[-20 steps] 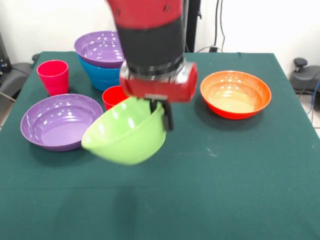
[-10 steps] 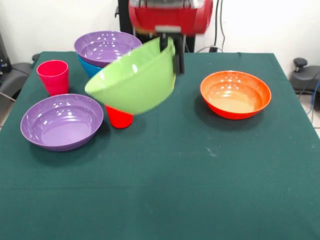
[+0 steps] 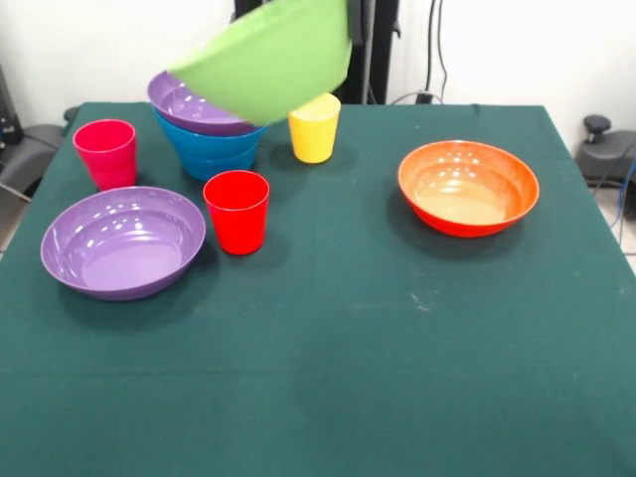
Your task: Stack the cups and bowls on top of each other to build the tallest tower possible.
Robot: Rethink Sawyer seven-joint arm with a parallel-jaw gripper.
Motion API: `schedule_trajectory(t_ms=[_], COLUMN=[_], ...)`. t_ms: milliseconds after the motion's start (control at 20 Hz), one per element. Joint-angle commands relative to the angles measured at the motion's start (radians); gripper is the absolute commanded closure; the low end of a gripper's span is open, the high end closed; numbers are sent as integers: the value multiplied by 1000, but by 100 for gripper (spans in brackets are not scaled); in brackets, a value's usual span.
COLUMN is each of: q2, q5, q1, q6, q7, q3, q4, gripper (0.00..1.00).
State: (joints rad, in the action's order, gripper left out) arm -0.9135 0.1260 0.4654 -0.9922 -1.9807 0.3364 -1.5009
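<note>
The lime green bowl [image 3: 266, 58] hangs in the air at the top of the front view, tilted so its rim rises toward the right, and a dark finger [image 3: 357, 22] shows against the high side of that rim; the rest of the tool is out of the picture above, so the bowl is plainly carried, but whether the tool pinches the rim hard or only loosely cannot be told here. Directly under the low side of the carried bowl stands the tower [image 3: 209, 134] in its present form: a purple bowl [image 3: 191, 102] nested in two blue bowls [image 3: 211, 149] on the bench [image 3: 417, 378]. The step in hand looks like carrying the green bowl over to that pile. Judging from this, the next move calls for centring the bowl above the purple rim, levelling it so it does not land on edge, and lowering it until it seats before letting go. The yellow cup [image 3: 314, 128] stands below the tool and just beside the pile, so the descent should stay clear of it. Farther from the tool wait the red cup [image 3: 237, 212], the pink cup [image 3: 105, 152], the second purple bowl [image 3: 122, 241] and the orange bowl [image 3: 468, 188], none stacked yet.
</note>
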Motion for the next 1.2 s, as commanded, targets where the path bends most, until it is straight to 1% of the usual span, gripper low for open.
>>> schedule_trajectory(t_ms=[50,250,350,600,750,900,1050,1200], q2=[-114,-156,-174,-207,-214,-229,-238,-222], q5=[-15,-16,-19,-34,-42,-37,-37,-25], q1=[1,-3,2,22,28,30,46,70], q6=[-17,38,59,150,197,222,254,302], q7=[-22,-23,-20,-8,-12,-12,-6,10], q3=[-53,-74,-80,-85,-85,-91,-94,-89], q4=[-258,-330,-368,-473,-517,-548,-583,-614], gripper=[100,100,100,100,100,100,100,100])
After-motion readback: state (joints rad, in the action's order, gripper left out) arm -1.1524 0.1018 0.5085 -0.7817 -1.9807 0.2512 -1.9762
